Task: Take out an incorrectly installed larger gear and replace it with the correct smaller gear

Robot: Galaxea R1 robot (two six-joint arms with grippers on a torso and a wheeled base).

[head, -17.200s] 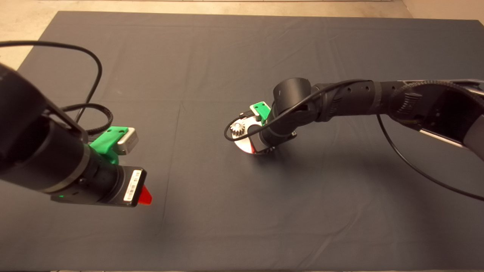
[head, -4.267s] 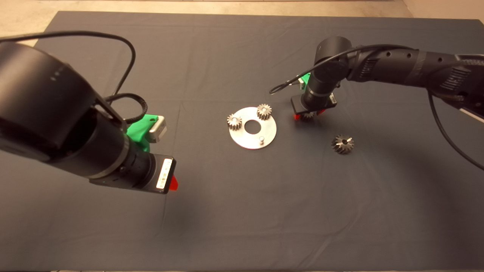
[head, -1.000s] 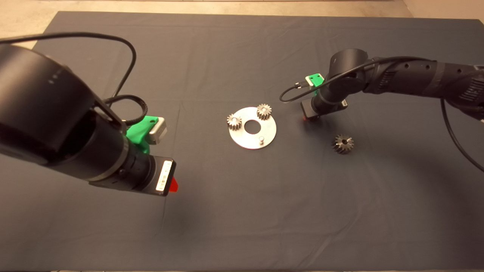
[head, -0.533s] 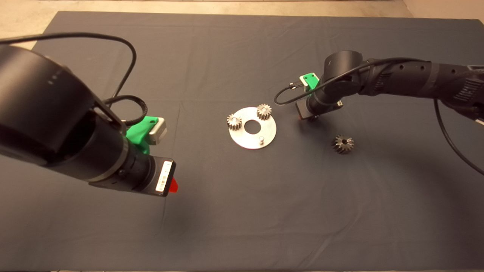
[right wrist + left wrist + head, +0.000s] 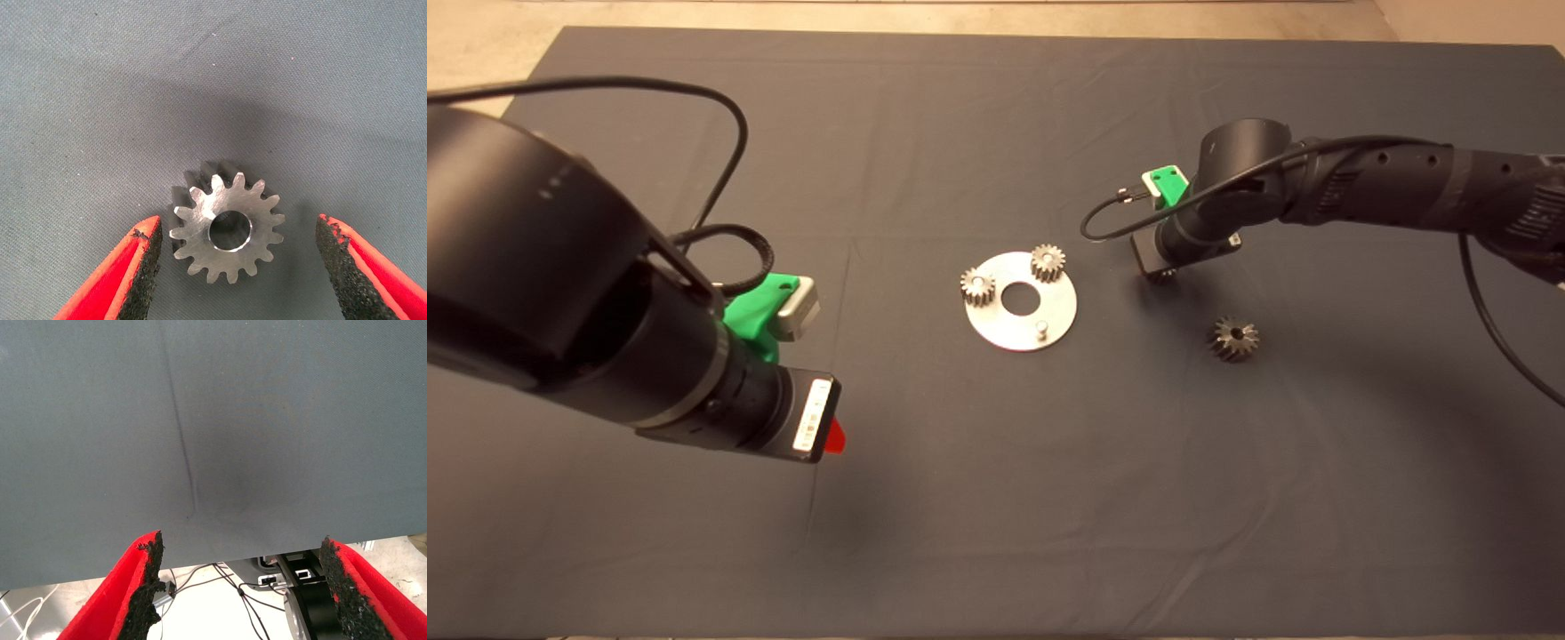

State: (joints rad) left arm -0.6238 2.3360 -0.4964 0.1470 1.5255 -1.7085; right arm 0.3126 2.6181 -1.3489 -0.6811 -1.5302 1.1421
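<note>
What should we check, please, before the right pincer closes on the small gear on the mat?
1. Right pincer open: ok, fingers stand apart on both sides of the smaller gear.
2. Gear between the fingers: ok, roughly midway, touching neither pad.
3. Gear lying flat on the mat, bore up: ok.
4. Larger gear off the plate: ok, it lies on the mat apart.
5. Free pin on the plate bare: ok.
6. Left pincer out of the way: ok, open over bare mat.

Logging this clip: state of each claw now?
Left claw: open, empty, over the mat.
Right claw: open, straddling the smaller gear, not gripping.
</note>
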